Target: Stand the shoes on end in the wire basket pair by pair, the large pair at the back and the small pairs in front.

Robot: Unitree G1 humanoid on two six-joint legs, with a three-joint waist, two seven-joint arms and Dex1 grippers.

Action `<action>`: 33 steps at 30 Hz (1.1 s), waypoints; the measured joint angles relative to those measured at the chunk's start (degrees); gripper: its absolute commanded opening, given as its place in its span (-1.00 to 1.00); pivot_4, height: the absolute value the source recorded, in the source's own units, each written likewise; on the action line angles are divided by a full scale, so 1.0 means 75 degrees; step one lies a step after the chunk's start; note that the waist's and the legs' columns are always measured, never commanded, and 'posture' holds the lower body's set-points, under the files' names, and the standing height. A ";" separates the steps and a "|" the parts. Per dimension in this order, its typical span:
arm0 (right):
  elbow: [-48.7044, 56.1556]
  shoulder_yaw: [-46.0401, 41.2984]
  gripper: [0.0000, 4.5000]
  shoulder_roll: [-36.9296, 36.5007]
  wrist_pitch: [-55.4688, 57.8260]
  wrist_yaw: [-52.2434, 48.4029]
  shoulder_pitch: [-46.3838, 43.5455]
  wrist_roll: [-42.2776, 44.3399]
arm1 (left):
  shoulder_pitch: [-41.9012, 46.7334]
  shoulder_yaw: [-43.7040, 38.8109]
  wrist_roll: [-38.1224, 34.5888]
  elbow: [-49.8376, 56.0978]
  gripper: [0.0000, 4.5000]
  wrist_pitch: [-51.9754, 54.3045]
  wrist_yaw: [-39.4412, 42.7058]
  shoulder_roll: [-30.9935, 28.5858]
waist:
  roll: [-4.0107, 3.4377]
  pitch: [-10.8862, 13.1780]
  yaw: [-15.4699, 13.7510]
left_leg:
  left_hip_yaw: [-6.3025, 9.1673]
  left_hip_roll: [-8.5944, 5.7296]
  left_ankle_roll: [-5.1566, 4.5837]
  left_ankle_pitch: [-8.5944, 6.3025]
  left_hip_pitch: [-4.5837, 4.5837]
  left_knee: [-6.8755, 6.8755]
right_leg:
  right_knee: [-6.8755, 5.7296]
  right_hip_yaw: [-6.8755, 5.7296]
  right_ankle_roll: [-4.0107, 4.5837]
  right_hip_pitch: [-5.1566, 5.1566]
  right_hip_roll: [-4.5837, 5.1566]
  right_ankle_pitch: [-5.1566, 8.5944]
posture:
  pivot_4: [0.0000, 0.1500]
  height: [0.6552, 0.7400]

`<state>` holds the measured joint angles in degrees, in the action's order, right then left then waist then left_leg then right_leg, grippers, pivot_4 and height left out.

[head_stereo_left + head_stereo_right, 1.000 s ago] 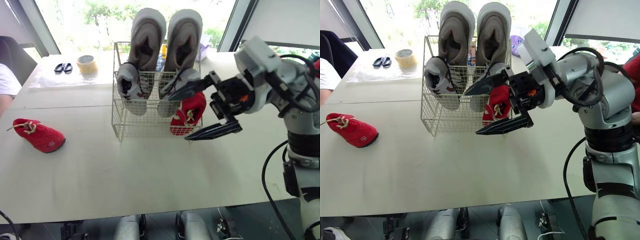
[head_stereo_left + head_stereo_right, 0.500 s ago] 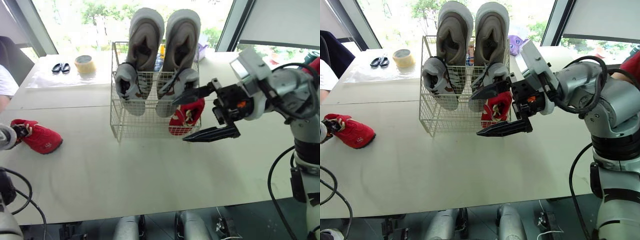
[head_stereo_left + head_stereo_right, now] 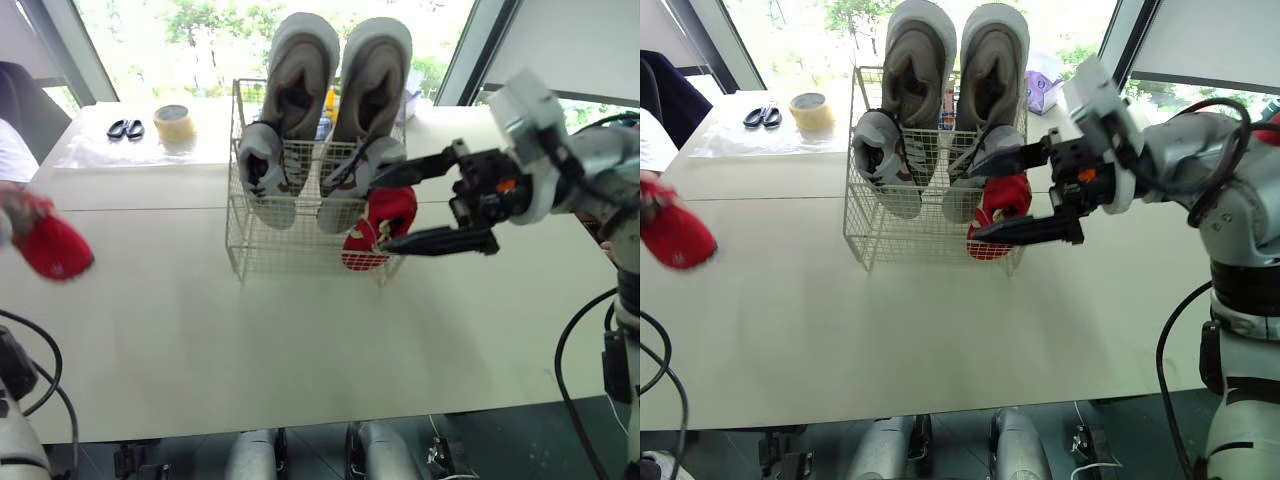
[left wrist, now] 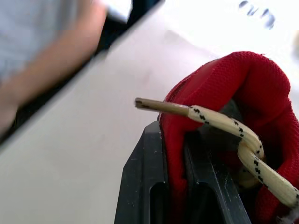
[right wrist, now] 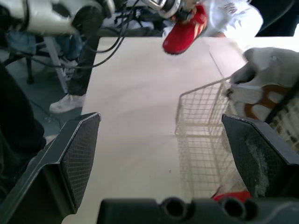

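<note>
A wire basket (image 3: 255, 250) stands mid-table. Two large grey shoes (image 3: 300, 70) stand on end at its back, two small grey-white shoes (image 3: 265, 175) in front of them, and one small red shoe (image 3: 380, 225) in its front right corner. The other red shoe (image 3: 50, 245) is at the table's far left edge. My left gripper (image 4: 175, 186) is shut on that shoe's rim, beside its cream lace (image 4: 219, 126). My right gripper (image 3: 382, 215) stands open at the basket's right front, its fingers (image 5: 79, 154) spread wide on either side of the red shoe there.
A tape roll (image 3: 174, 122) and black scissors (image 3: 125, 129) lie at the back left of the table (image 3: 300, 340). A person in a white sleeve (image 3: 12, 150) sits at the far left. A purple object (image 3: 1045, 90) lies behind the basket.
My left gripper came in from the left, shut on the red shoe and pulled it to the left. My right gripper stayed open and barely moved beside the basket.
</note>
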<state>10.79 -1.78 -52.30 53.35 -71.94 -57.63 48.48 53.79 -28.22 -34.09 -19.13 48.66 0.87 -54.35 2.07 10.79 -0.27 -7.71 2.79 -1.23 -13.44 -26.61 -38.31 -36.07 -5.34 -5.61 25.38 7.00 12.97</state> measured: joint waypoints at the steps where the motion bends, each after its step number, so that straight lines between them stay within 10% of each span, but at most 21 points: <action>1: 0.0003 0.0008 1.00 -0.0083 0.0001 -0.0084 0.0003 0.0001 | -0.0002 -0.0130 -0.0240 0.1058 -0.99 -0.0253 0.0168 0.0236 | -0.0001 -0.0001 -0.0005 | -0.0009 -0.0006 -0.0010 -0.0006 0.0009 0.0000 | 0.0004 0.0000 -0.0001 -0.0007 0.0008 0.0000 | 1.00 0.88; 14: -0.0163 0.0194 1.00 -0.0444 0.0319 -0.0657 0.0558 -0.0131 | -0.0091 0.1844 -0.0172 0.5282 -0.99 -0.2389 -0.0011 0.4200 | -0.0021 -0.0008 -0.0063 | -0.0027 0.0001 -0.0021 0.0001 0.0027 -0.0069 | -0.0024 -0.0014 -0.0014 -0.0045 -0.0030 -0.0014 | 1.00 0.88; 33: 0.0383 0.0096 1.00 -0.0344 0.0793 0.0089 0.1228 0.0234 | -0.2977 0.3543 0.1578 0.6972 -0.99 -0.2814 0.0339 0.4848 | -0.0042 -0.0003 -0.0067 | -0.0003 0.0009 -0.0054 -0.0020 0.0026 -0.0109 | -0.0024 -0.0014 -0.0016 -0.0062 -0.0025 -0.0015 | 1.00 0.88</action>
<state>13.66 -1.06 -54.88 59.30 -71.27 -48.42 50.23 31.46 -1.65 -22.25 33.16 27.55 3.41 -17.99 1.75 10.77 -0.77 -7.73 2.85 -1.63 -13.59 -26.41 -39.13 -36.25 -5.45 -5.73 24.91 6.81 12.85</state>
